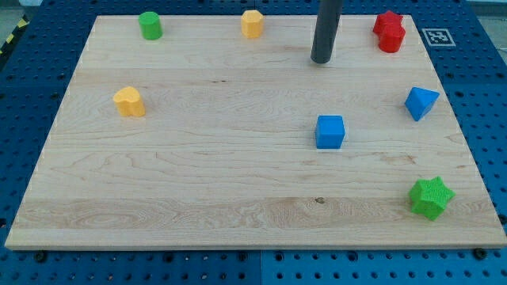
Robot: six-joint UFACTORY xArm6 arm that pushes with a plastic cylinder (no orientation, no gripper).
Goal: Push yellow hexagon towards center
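Spreading across nearly the whole frame, the wooden board (198, 158) sits on a blue perforated table (24, 95), with blocks scattered around its edges. My rod comes down from the top of the frame, and my tip (322, 60) rests on the board in the upper middle, to the right of the yellow hexagon (252, 24) and apart from it. There is no claw here to spread or pinch, only the plain rod end.

The yellow hexagon stands at the top edge of the board, a little left of the frame's middle. To send it towards the centre, I judge the tip should go round to the hexagon's far side, between it and the board's top edge, then push down the frame, perhaps slightly rightward. That gap looks narrow, so a square contact matters; an off-centre touch would likely slide it sideways.

Other blocks: a green star (431, 197) lower right, a blue cube (330, 131) right of centre, a blue triangular block (421, 103) at right, a red star and a red block (389, 32) upper right, a yellow block (129, 101) at left, a green cylinder (150, 25) upper left.

The rod's upper part is cut off by the frame. The red block's shape is hard to read, and the left yellow one too.
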